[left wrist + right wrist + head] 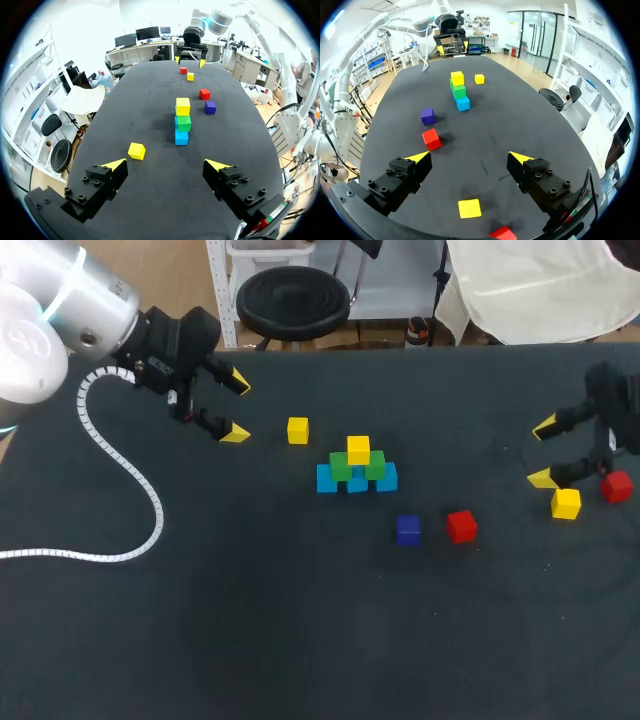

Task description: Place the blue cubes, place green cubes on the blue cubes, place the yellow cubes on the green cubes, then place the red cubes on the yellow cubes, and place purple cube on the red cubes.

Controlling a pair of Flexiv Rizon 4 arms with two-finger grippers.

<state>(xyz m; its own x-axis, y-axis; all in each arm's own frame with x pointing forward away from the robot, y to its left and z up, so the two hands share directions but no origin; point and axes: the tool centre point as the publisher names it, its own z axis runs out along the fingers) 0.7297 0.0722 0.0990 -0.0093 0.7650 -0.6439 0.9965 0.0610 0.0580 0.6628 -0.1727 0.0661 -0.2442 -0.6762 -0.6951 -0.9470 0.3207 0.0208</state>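
Cube stack (357, 470) central — a loose cube (298, 430) left of it.

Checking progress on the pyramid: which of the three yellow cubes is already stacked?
The middle yellow cube, resting on the green cubes. The left loose cube lies near the left gripper; the right loose cube beside the right gripper.

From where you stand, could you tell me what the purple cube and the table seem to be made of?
Purple cube: likely painted wood or hard plastic; crisp edges, flat even colour, little shine.
Table: apparently a dark matte cloth or mat cover; no glare.
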